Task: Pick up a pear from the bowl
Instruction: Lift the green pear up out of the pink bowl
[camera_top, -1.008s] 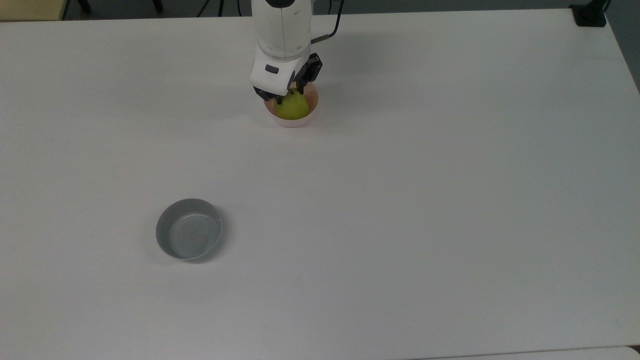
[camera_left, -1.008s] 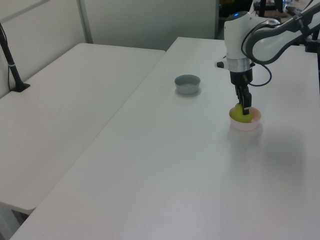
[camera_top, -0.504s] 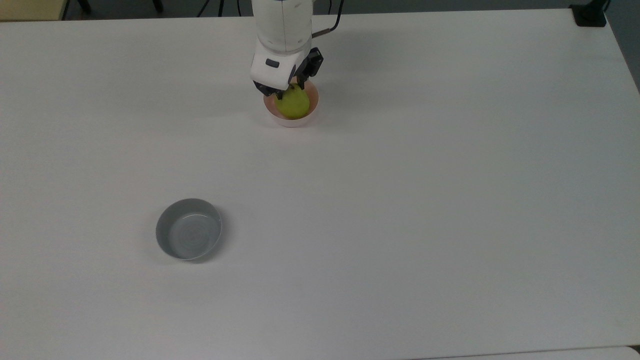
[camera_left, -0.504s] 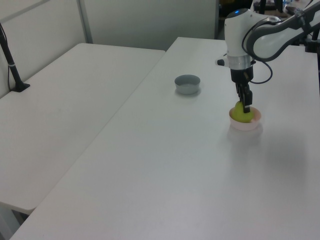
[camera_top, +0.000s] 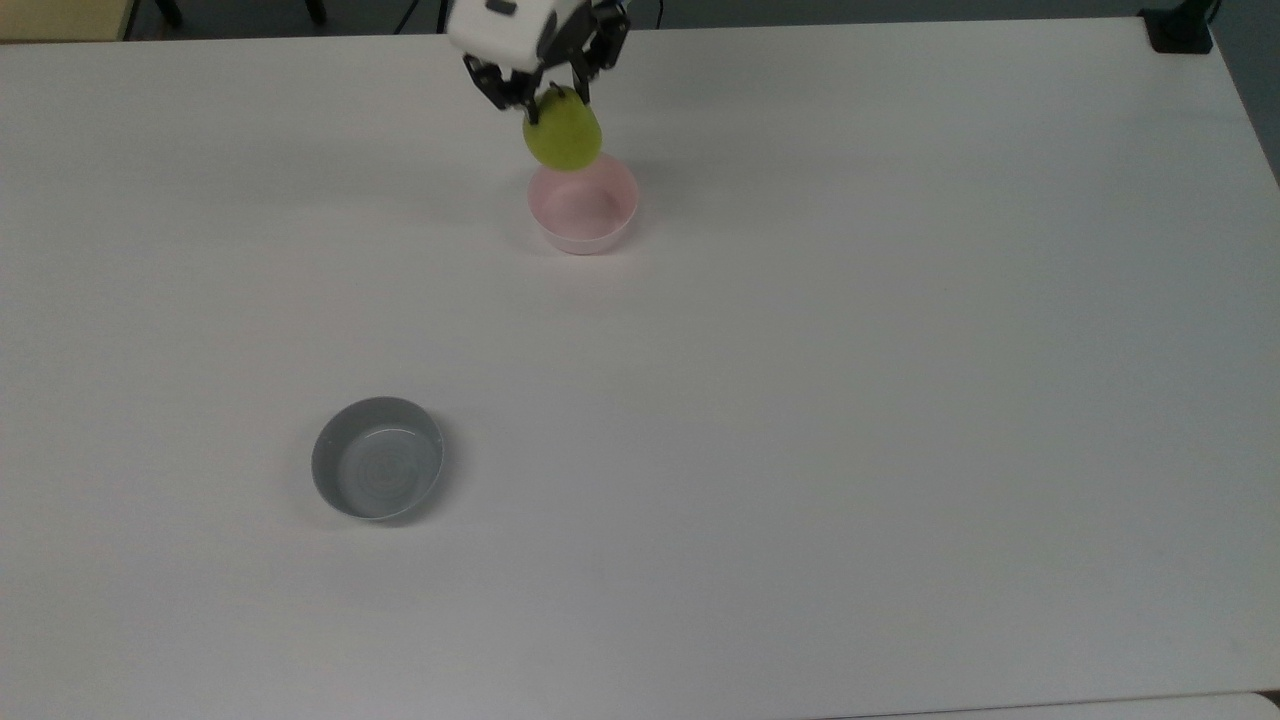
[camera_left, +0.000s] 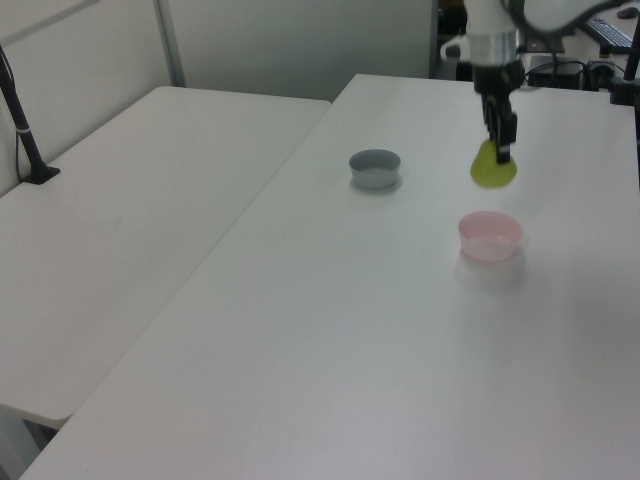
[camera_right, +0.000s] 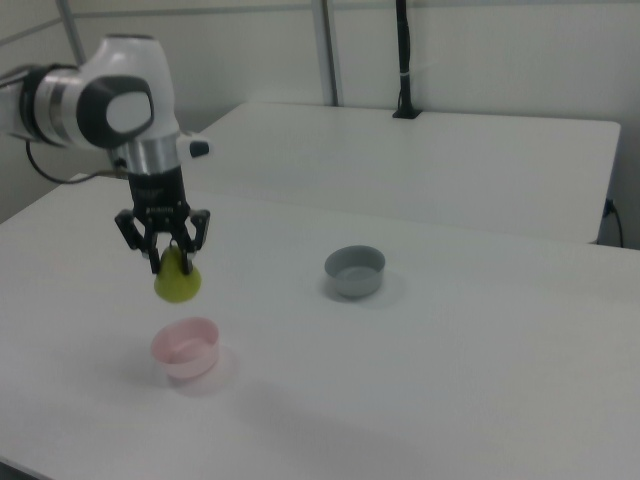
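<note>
Top view, gripper (camera_top: 553, 95): clamped on the pear's (camera_top: 563, 138) narrow top, holding it in the air just beyond the pink bowl's (camera_top: 583, 232) far rim.
Left view, pear (camera_left: 492, 170): hanging clear above the bowl (camera_left: 490, 240); grey bowl (camera_left: 375, 168) farther left.
Right view, gripper (camera_right: 168, 257): fingers pinching the pear (camera_right: 177, 282) over the bowl (camera_right: 186, 352), white table (camera_right: 450, 380) beneath.

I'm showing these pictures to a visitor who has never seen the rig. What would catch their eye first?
The yellow-green pear hanging in mid-air, pinched at its narrow top by the gripper, directly above the empty pink bowl. Next, the grey bowl, standing alone farther along the white table.
</note>
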